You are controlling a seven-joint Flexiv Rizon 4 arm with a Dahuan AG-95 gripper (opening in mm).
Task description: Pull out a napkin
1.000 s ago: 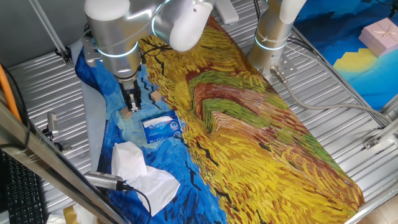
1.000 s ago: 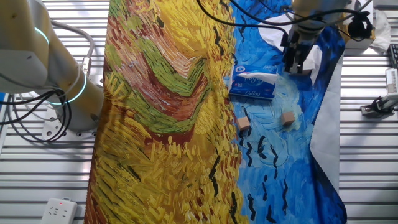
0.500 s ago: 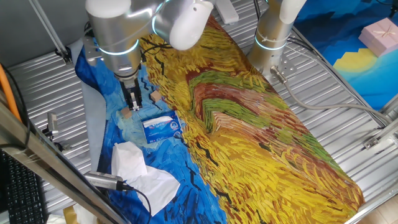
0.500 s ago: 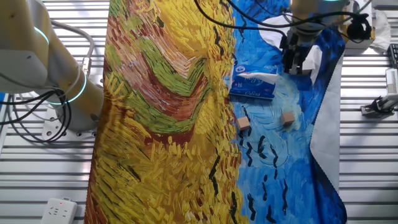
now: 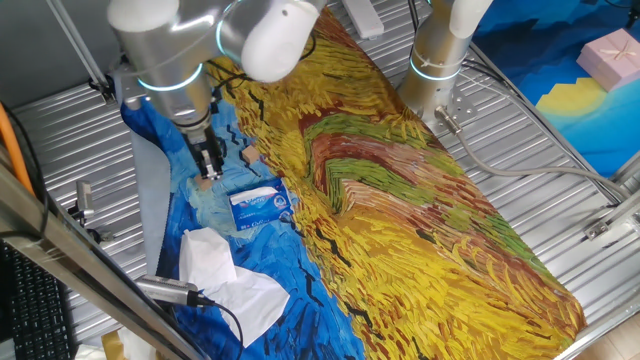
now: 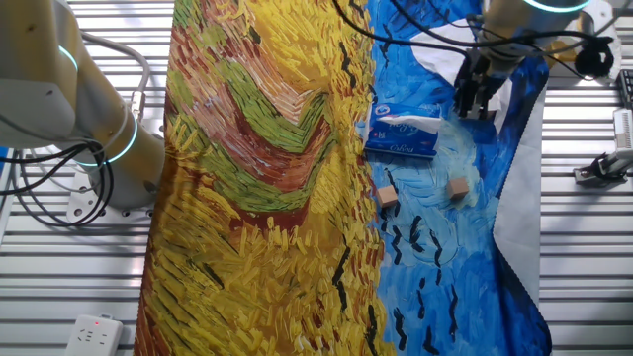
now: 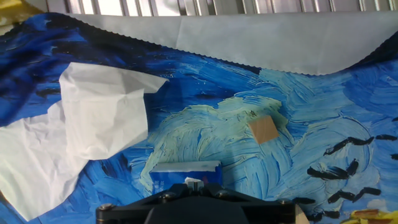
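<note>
The gripper (image 5: 209, 166) hangs at the upper left of one fixed view, well above the blue part of the painted cloth (image 5: 400, 190), up and left of the blue-and-white tissue pack (image 5: 262, 206). Its dark fingers look close together with nothing between them, though I cannot tell for sure whether they are clenched. In the other fixed view the gripper (image 6: 476, 102) sits at the upper right, just beside the pack (image 6: 404, 133). The napkin (image 7: 106, 113) lies loose and creased at the left of the hand view, on top of the blue painted cloth (image 7: 31, 160). A small brown block (image 7: 263, 129) rests right of centre.
</note>
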